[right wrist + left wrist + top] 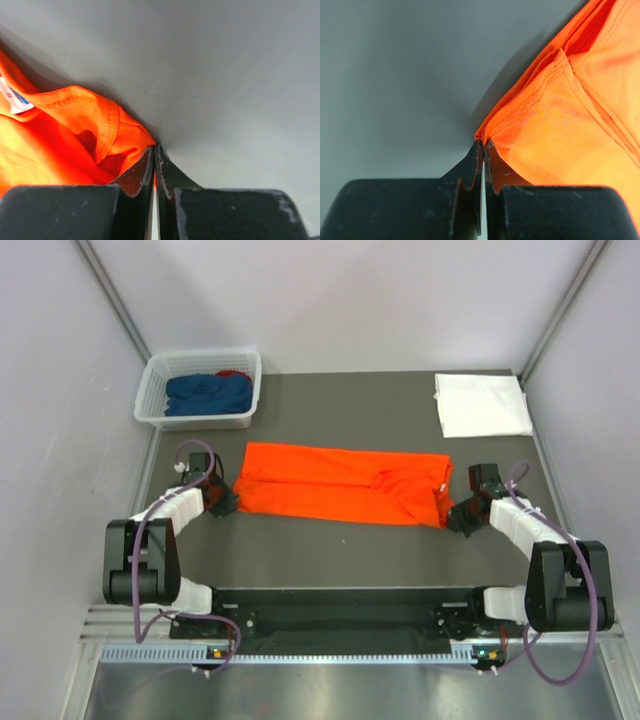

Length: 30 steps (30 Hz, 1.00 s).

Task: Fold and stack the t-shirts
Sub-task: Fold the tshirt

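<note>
An orange t-shirt (340,483) lies folded into a long band across the middle of the dark table. My left gripper (226,502) is shut on its near left corner; the left wrist view shows the orange cloth (565,115) pinched between the black fingertips (479,150). My right gripper (455,516) is shut on its near right corner; the right wrist view shows the shirt's edge (85,135) caught between the fingertips (155,152). A folded white t-shirt (481,404) lies at the back right.
A white basket (199,388) at the back left holds crumpled blue and red garments. Grey walls close in the table on the left, right and back. The arm bases stand at the near edge.
</note>
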Motion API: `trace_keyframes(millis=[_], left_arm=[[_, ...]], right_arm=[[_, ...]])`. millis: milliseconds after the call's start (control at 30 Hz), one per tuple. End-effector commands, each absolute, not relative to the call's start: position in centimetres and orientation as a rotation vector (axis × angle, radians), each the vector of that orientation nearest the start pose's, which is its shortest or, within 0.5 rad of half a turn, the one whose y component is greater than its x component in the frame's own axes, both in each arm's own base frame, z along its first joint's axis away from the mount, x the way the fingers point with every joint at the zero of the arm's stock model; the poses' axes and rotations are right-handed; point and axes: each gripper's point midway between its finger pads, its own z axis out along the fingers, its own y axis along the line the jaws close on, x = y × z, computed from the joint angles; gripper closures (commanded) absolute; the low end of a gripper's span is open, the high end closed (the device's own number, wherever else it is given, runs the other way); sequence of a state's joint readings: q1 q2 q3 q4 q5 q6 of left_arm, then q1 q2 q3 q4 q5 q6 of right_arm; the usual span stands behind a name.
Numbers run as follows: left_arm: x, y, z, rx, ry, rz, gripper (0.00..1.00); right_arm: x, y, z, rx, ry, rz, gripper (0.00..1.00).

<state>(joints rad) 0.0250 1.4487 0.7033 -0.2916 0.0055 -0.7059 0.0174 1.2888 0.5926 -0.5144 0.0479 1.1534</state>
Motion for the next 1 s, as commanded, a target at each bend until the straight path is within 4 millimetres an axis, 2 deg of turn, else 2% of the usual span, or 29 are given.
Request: trace_keyframes(millis=[0,100,200,433,500,533,567,600,633,733,767,833,867,967], left_arm=[[31.3,-2.0,3.1,-0.923,2.421,-0.267,1.0],[31.0,-1.5,2.9,-0.925,2.426,-0.22,1.0],[30.9,-1.2,2.7,-0.929,2.426,-0.204,1.0],[30.4,-0.2,2.7,-0.924,2.429,-0.122,1.0],[30.3,-0.1,3.0,-0.919,2.419,-0.115,1.0],[30.4,-0.2,3.1,-0.916,2.414,-0.123,1.0],[30.3,-0.2,3.2,-0.915,2.41,-0.131,1.0],[30.4,-0.5,3.1,-0.913,2.411,-0.148,1.0],[30.4,-0.5,3.2,-0.911,2.41,-0.155,1.0],[30.5,-0.5,3.0,-0.913,2.423,-0.15,1.0],[30.7,-0.5,2.9,-0.911,2.424,-0.149,1.0],[31.0,-0.1,3.0,-0.907,2.421,-0.115,1.0],[30.9,0.1,2.8,-0.906,2.437,-0.098,1.0],[31.5,0.5,3.2,-0.904,2.433,-0.066,1.0]], right_arm=[[22.7,1.3,2.2,1.477,2.384,0.044,1.0],[21.9,0.3,3.3,1.443,2.371,-0.026,1.0],[21.7,0.2,4.0,1.429,2.348,-0.017,1.0],[20.3,0.0,3.6,1.487,2.383,-0.076,1.0],[20.5,0.4,3.5,1.46,2.398,-0.038,1.0],[21.3,0.8,3.7,1.406,2.406,0.022,1.0],[23.6,3.0,4.6,1.177,2.437,0.235,1.0],[25.0,4.3,5.5,1.041,2.42,0.36,0.96],[25.3,5.0,6.1,0.969,2.405,0.414,0.91],[25.5,4.2,8.8,0.788,2.315,0.377,0.77],[25.4,3.6,10.2,0.729,2.272,0.342,0.73],[25.4,3.3,11.3,0.647,2.249,0.324,0.66],[25.4,3.7,12.1,0.555,2.251,0.341,0.65],[24.9,5.4,12.3,0.409,2.307,0.419,0.62]])
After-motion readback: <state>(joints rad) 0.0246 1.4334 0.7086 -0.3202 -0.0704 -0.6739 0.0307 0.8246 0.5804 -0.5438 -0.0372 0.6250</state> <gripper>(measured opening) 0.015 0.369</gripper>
